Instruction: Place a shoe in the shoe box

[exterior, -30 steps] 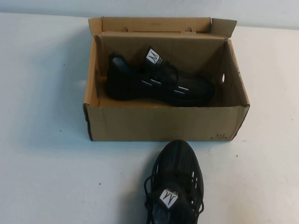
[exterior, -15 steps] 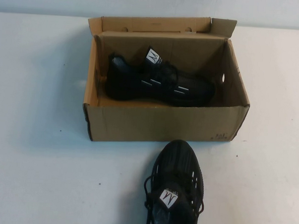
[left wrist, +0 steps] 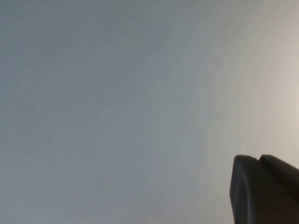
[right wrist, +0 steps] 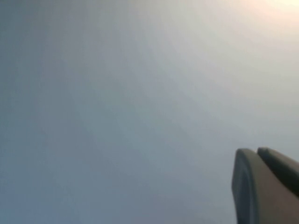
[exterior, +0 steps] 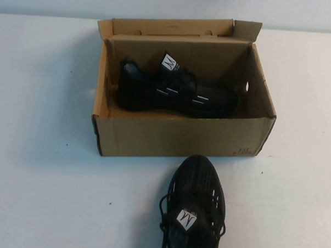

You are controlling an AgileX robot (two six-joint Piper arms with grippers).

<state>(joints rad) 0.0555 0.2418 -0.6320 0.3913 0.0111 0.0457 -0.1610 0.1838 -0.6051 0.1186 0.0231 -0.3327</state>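
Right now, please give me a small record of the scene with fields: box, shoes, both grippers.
shoe box: open, lid flap back, on the white table
shoe in box: lies on its side
second shoe: on table before the box, toe toward it
left gripper: fingers shut, holding nothing, over bare table
right gripper: fingers shut, holding nothing, over bare table

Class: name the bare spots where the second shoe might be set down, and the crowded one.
Free: shoe box floor in front of and right of the boxed shoe; table on both sides. Crowded: between the box front and the outside shoe. Both tools moving, shut.
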